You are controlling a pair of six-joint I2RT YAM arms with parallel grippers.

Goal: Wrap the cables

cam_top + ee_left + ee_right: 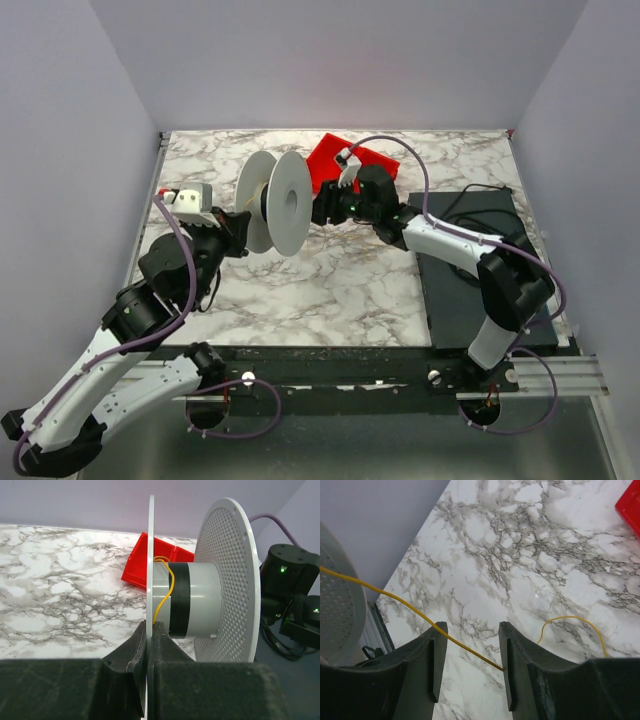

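A white spool (275,203) with two round flanges and a grey hub is held up over the marble table. My left gripper (243,225) is shut on the edge of the thin flange (150,555), its jaws pinching it from both sides (150,630). A thin yellow cable (172,582) runs in a loop over the hub (200,600), next to a black band. My right gripper (322,208) is just right of the spool and is open (471,630). The yellow cable (410,607) crosses between its jaws from the spool (337,615) to the right finger's inner face. More cable curves on the table (570,617).
A red tray (340,162) lies behind the spool at the back of the table, and it also shows in the left wrist view (137,565). A black mat (470,270) with a black cord covers the right side. Grey walls enclose the table.
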